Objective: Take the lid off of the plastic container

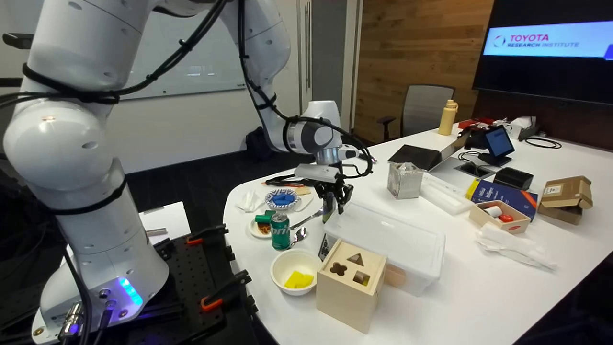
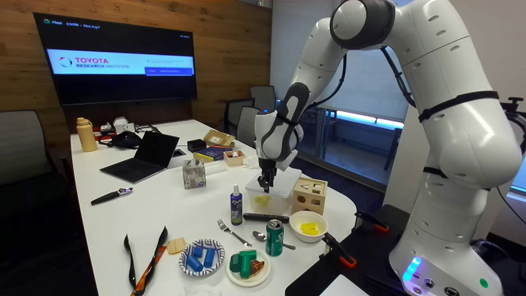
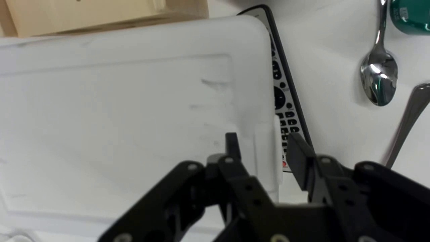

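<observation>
where plastic lid (image 3: 117, 134) ends, tool (image 3: 263, 144) gapes

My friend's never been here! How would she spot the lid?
On the white table, find the wooden box with cut-out holes. Right beside it sits a big, cloudy plastic tub. The lid is its wide, flat, whitish top, without the box's holes.

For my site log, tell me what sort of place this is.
Probably an office meeting room: a large wall screen reads "Meet" and "Toyota Research Institute", and chairs stand by a long white table.
</observation>
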`<move>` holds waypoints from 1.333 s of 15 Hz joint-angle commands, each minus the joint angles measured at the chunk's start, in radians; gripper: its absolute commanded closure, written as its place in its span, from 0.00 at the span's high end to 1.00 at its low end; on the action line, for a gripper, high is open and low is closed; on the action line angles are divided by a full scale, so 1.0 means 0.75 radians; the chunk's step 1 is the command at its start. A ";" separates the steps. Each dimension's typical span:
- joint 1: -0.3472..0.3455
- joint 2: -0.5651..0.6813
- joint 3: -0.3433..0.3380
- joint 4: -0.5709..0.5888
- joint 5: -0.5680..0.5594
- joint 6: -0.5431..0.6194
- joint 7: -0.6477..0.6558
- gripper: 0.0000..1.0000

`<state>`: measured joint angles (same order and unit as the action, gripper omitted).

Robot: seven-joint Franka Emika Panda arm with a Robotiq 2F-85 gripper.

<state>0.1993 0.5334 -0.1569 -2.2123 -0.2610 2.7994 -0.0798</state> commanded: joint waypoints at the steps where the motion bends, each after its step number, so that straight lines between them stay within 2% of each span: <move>1: -0.113 -0.024 0.098 0.057 0.021 -0.114 -0.052 0.18; 3: -0.154 -0.011 0.128 0.080 0.026 -0.128 -0.061 0.18; 4: -0.173 -0.007 0.145 0.084 0.033 -0.132 -0.065 0.68; 5: -0.184 -0.002 0.155 0.088 0.035 -0.134 -0.065 0.69; 9: -0.210 0.030 0.179 0.089 0.037 -0.122 -0.061 0.98; 14: -0.166 0.102 0.142 0.102 -0.006 -0.095 -0.010 1.00; 16: -0.103 0.137 0.083 0.105 -0.069 -0.046 0.041 1.00; 20: 0.112 0.181 -0.107 0.095 -0.264 0.078 0.204 1.00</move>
<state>0.1662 0.6487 -0.1403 -2.1447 -0.3755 2.8000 -0.0183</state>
